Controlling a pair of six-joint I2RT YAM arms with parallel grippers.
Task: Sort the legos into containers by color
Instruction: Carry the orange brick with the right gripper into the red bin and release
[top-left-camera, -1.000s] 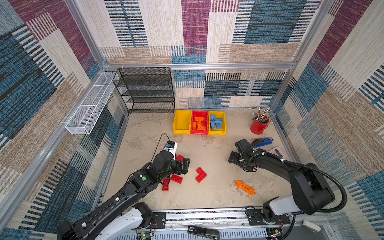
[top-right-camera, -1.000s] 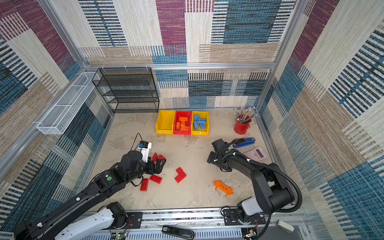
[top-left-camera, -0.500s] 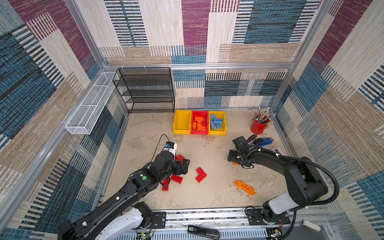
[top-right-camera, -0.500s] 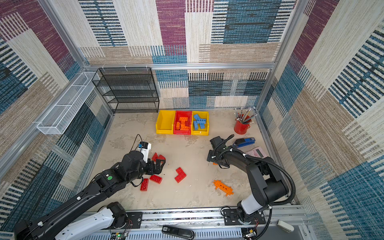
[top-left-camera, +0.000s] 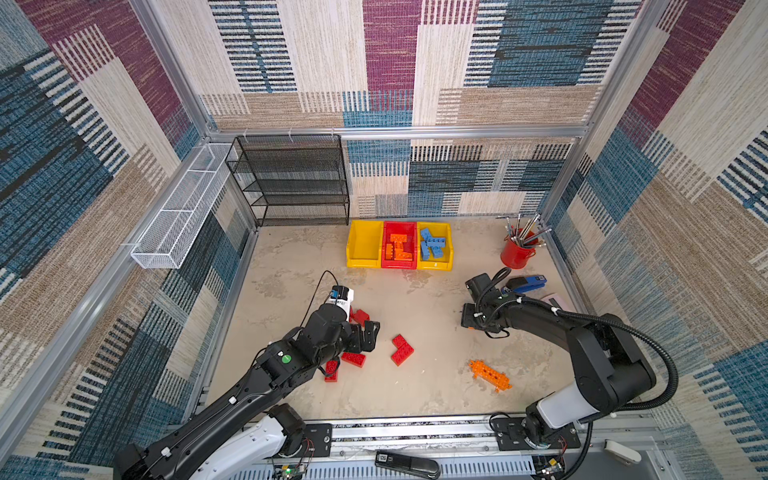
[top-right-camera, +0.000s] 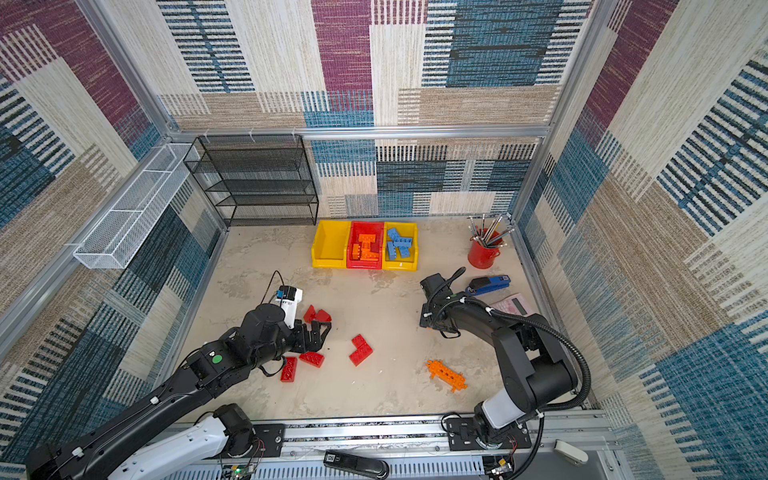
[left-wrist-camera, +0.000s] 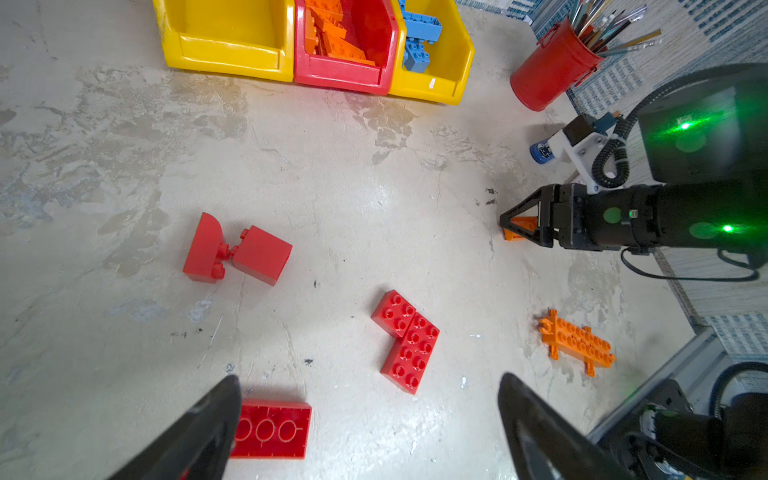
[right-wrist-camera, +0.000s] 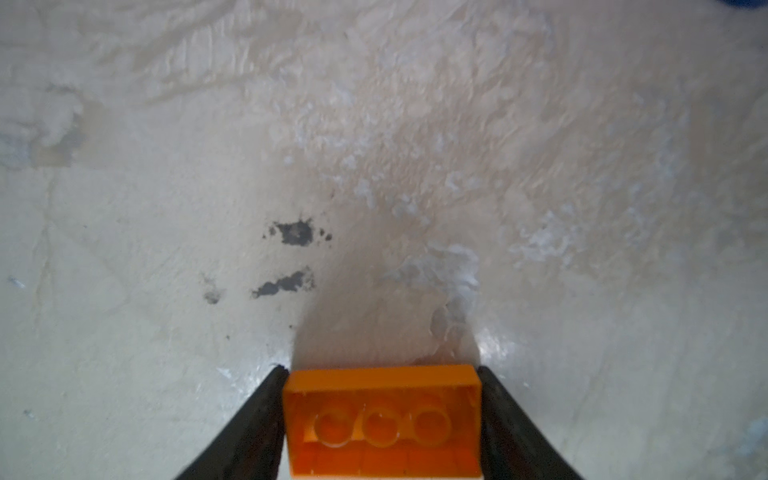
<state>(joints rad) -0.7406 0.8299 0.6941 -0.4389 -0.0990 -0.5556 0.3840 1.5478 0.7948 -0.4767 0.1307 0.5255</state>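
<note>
Nearest the robot's base, a long spiky orange piece (top-left-camera: 489, 375) lies loose on the desk (top-left-camera: 415, 299). Several red bricks (top-left-camera: 353, 359) are scattered to its left, none sorted.

The left end effector (top-left-camera: 369, 336) hangs over the red bricks with its jaws spread wide and nothing between them. It has not changed over the last second.

Change noted: the right end effector (right-wrist-camera: 381, 372), gaping a second ago, has drawn in on an orange brick (right-wrist-camera: 382, 419). In the right wrist view both fingers press against the brick's short ends. The brick lies hollow side up, at desk level further back and to the right of the red bricks. Whether it has left the desk cannot be told.

At the far edge stand three bins in a row:
- The left yellow bin (top-left-camera: 364, 245) is empty.
- The red bin (top-left-camera: 399, 227) holds orange bricks.
- The right yellow bin (top-left-camera: 448, 249) holds blue bricks.

Assessment: the grasp appears made, so the next move is likely a lift and carry to the red bin. After that, the spiky orange piece and all the red bricks remain, and the reds presumably go in the empty bin.
</note>
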